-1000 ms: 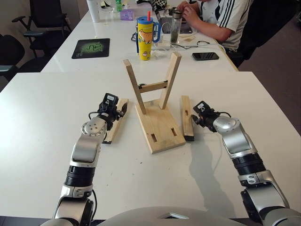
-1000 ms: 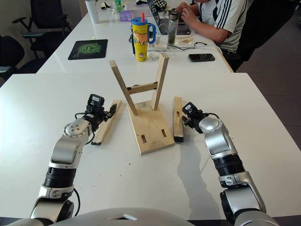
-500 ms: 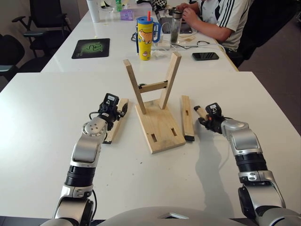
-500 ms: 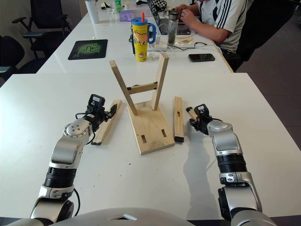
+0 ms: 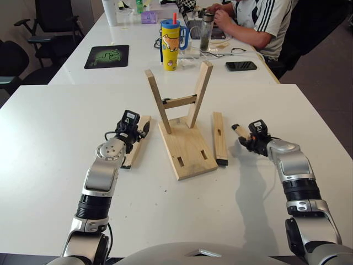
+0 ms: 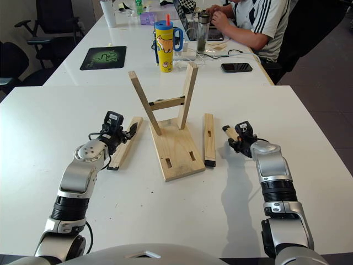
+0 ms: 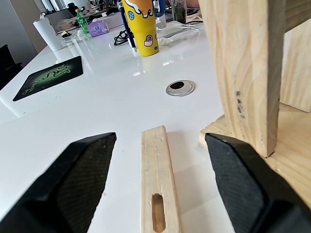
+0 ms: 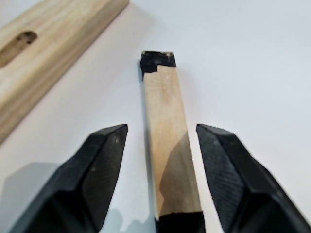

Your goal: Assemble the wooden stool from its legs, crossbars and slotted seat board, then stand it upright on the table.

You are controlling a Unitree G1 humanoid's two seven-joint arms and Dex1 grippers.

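Seat board (image 5: 190, 149) lies flat on the table (image 5: 66, 165), with two legs (image 5: 157, 102) and a crossbar (image 5: 181, 101) standing at its far end. Left of the board, the left gripper (image 7: 160, 138) has its fingers spread, held above a loose slotted leg (image 7: 156, 184). Right of the board, past a second loose leg (image 5: 219, 138), the right gripper (image 8: 161, 127) has its fingers apart around a short crossbar (image 8: 167, 141) — gaps show on both sides.
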